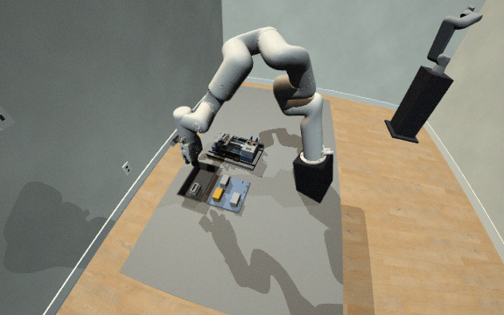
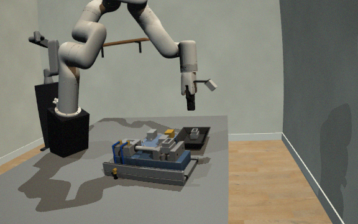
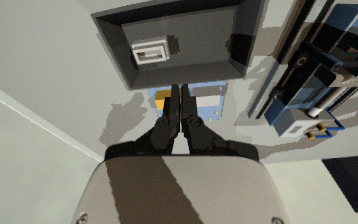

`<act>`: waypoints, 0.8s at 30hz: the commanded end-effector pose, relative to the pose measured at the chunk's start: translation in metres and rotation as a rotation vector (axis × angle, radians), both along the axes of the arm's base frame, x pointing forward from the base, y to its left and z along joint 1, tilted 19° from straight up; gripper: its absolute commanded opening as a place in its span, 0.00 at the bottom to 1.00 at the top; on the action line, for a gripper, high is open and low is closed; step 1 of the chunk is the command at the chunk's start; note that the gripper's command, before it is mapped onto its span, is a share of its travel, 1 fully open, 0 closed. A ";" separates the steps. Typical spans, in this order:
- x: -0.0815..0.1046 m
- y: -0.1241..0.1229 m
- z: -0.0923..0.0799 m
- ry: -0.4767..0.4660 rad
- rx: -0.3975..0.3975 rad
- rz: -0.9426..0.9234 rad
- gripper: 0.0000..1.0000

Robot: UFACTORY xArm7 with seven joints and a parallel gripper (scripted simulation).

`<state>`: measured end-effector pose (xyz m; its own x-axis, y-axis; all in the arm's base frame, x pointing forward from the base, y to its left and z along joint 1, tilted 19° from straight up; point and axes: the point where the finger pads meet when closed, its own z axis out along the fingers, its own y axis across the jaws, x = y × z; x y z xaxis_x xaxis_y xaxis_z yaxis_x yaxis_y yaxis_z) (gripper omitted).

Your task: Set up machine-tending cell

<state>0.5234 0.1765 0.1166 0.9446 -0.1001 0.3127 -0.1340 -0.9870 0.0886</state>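
wrist view shows the gripper [image 3: 179,102] pinched shut on nothing (high in the air), with the finished part [image 3: 149,51] lying pocket up in the outfeed tray [image 3: 107,22] ahead of the fingertips, long axis across.

- arm [image 1: 262,48] arched high from its black pedestal [image 1: 311,177], elbow up, forearm sloping down away from the pedestal
- wrist section [image 2: 188,60] vertical, pointing straight down
- hand [image 2: 190,106] hangs in the air on the far side from the pedestal, touching nothing
- fingers pressed together, nothing between them
- small camera bracket [image 2: 211,84] sticks out sideways from the wrist
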 end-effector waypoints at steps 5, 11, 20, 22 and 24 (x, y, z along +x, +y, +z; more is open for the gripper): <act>0.006 -0.001 -0.011 -0.003 0.002 0.001 0.00; 0.009 -0.002 -0.022 -0.003 0.002 0.001 0.00; 0.012 -0.003 -0.031 -0.003 0.002 0.001 0.00; 0.013 -0.003 -0.033 -0.003 0.002 0.001 0.00; 0.014 -0.004 -0.035 -0.003 0.002 0.001 0.00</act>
<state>0.5352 0.1723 0.0822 0.9446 -0.1000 0.3127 -0.1337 -0.9871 0.0884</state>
